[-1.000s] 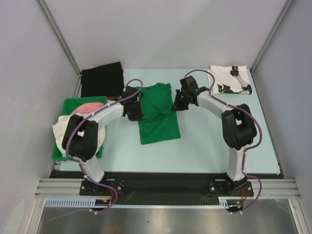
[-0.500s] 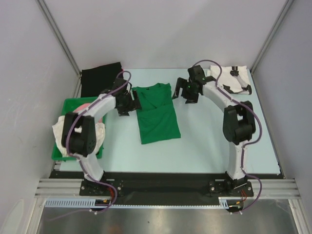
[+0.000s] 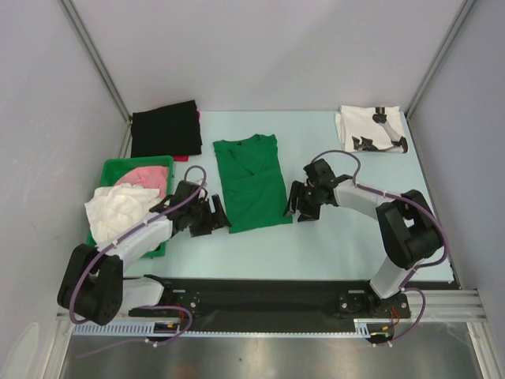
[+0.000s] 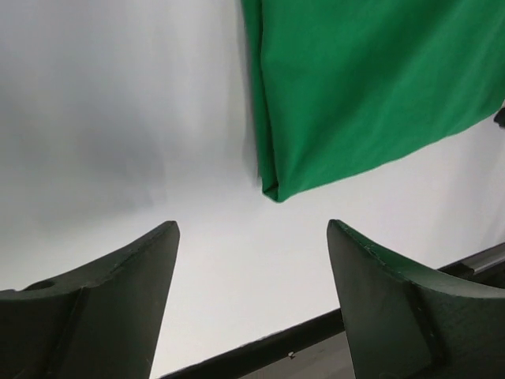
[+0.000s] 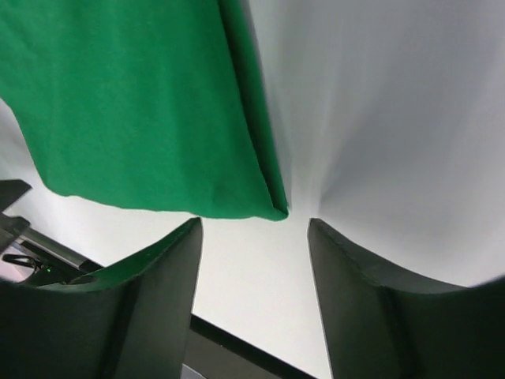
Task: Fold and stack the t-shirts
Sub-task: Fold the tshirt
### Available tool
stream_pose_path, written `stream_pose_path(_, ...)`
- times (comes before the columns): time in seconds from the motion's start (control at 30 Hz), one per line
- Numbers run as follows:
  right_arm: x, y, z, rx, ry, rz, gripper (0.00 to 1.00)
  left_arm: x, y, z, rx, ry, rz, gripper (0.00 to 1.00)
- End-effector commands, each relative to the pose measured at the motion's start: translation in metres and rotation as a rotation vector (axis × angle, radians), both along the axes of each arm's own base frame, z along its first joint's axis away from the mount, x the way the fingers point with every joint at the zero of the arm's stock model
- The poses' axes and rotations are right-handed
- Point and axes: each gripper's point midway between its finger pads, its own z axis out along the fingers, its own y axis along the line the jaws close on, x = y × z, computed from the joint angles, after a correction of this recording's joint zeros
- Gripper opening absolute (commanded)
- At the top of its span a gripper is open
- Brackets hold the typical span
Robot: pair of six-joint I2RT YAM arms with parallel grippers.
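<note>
A green bin (image 3: 106, 167) holds a white cloth (image 3: 118, 209), and we see a pink cloth (image 3: 147, 174) partly hidden by it. The green t-shirt (image 3: 251, 185) lies folded in the middle of the surface (image 3: 339, 245). The left end effector (image 3: 217, 219) and the right end effector (image 3: 298, 207) sit by its near corners, both spread wide and holding nothing.

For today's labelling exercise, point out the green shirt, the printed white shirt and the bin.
green shirt (image 3: 251, 185), top view, middle of the cloth.
printed white shirt (image 3: 367, 126), top view, its plain middle.
bin (image 3: 134, 161), top view, far rim.
</note>
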Motion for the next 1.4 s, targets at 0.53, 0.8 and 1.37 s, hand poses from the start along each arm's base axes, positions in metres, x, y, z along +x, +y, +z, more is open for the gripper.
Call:
stream_pose_path(0.53,-0.016,0.0,-0.024,0.029,-0.019,-0.007,0.41,-0.009,-0.032,-0.007,-0.168,-0.107,0.006,0.75)
stream_pose_path(0.8,-0.023,-0.004,-0.03,0.024,-0.019,-0.005,0.49,-0.005,-0.036,-0.018,-0.18,-0.101,0.023,0.67)
stream_pose_path(1.37,-0.03,-0.003,-0.055,0.036,0.018,0.001,0.1,0.002,-0.048,-0.032,-0.187,-0.088,0.026,0.36)
